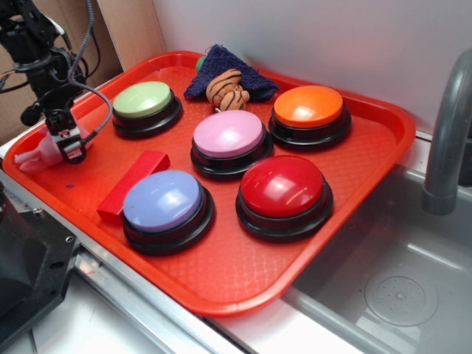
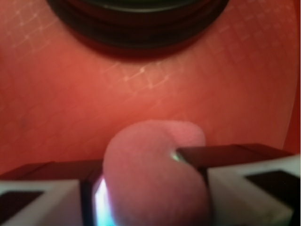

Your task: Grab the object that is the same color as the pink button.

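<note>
The small pink plush toy (image 1: pixel 40 153) lies at the far left edge of the red tray (image 1: pixel 354 184). My gripper (image 1: pixel 66 144) is down on it, jaws pressed against its sides. In the wrist view the pink plush toy (image 2: pixel 155 174) fills the gap between both fingers (image 2: pixel 235 165), squeezed by them. The pink button (image 1: pixel 228 136), pale pink on a black base, stands in the middle of the tray, well to the right of the gripper.
Green button (image 1: pixel 144 101), blue-lavender button (image 1: pixel 164 200), red button (image 1: pixel 283 186) and orange button (image 1: pixel 309 108) stand on the tray. A red block (image 1: pixel 134 182), a striped orange-brown plush (image 1: pixel 227 90) on a dark blue cloth (image 1: pixel 221 66). A grey faucet (image 1: pixel 448 133) and sink at right.
</note>
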Available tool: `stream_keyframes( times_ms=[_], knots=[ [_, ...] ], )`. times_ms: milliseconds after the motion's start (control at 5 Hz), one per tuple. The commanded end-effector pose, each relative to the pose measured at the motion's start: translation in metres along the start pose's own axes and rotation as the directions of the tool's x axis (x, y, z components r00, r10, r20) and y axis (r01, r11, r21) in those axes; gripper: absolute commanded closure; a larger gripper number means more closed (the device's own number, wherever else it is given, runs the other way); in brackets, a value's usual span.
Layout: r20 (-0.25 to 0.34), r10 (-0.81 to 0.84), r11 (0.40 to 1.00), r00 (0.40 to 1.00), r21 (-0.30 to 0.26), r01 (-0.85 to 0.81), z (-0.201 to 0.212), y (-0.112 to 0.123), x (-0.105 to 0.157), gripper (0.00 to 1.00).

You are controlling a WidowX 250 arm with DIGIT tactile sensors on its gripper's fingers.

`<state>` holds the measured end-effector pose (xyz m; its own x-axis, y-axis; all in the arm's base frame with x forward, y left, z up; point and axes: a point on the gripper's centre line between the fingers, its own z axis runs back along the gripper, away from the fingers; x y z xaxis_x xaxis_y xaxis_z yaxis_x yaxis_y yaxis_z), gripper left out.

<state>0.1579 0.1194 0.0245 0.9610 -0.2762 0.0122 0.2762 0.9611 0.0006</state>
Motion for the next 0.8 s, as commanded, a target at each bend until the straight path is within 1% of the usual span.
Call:
stream_keyframes(
  times_ms=[0,200,400,600],
  knots=[
    [-0.031,0.155,0.987,0.987,0.040,-0.153,0.060,-0.028,0.034,1.00],
    [-0.026,0.183,0.983,0.983,-0.009,-0.183,0.073,-0.047,0.048,1.00],
    [0.011,0.183,0.983,0.983,-0.017,-0.183,0.086,-0.068,0.060,1.00],
    [0.041,0.165,0.986,0.985,-0.010,-0.165,0.093,-0.091,0.075,1.00]
  ],
)
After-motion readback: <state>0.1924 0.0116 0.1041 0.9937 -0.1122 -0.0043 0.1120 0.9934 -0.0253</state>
